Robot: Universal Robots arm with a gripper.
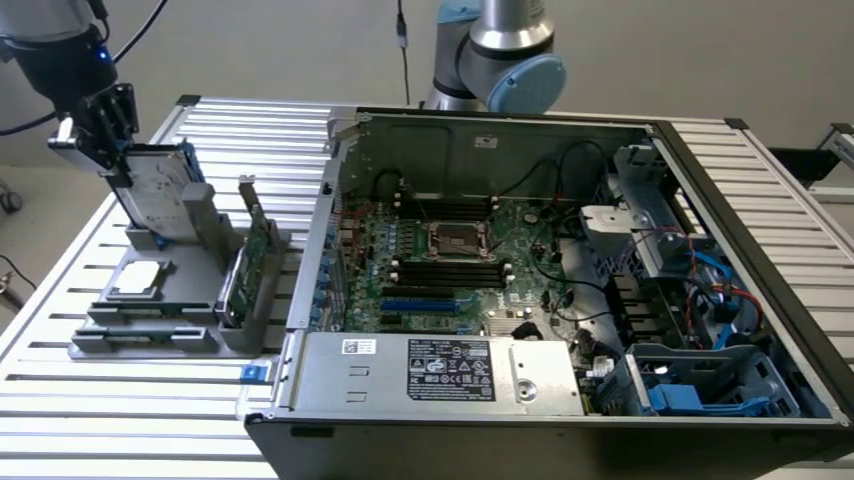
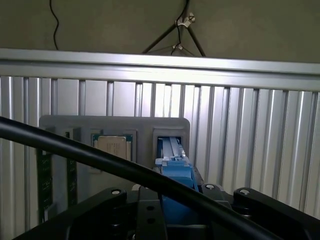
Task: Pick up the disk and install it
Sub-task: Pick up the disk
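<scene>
grip: fingers [image 1: 114, 165] clamped on upper end of disk [image 1: 160, 195] | axis: roughly upright, extending down from fingers | lower end judged seated in gray holder [image 1: 200, 215]

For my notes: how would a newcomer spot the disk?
On the exterior view's left, beside the open case, sits a grey rack. The disk stands upright at its far end, held by the gripper. Its blue frame sets it apart from the flat chip and green card.
</scene>
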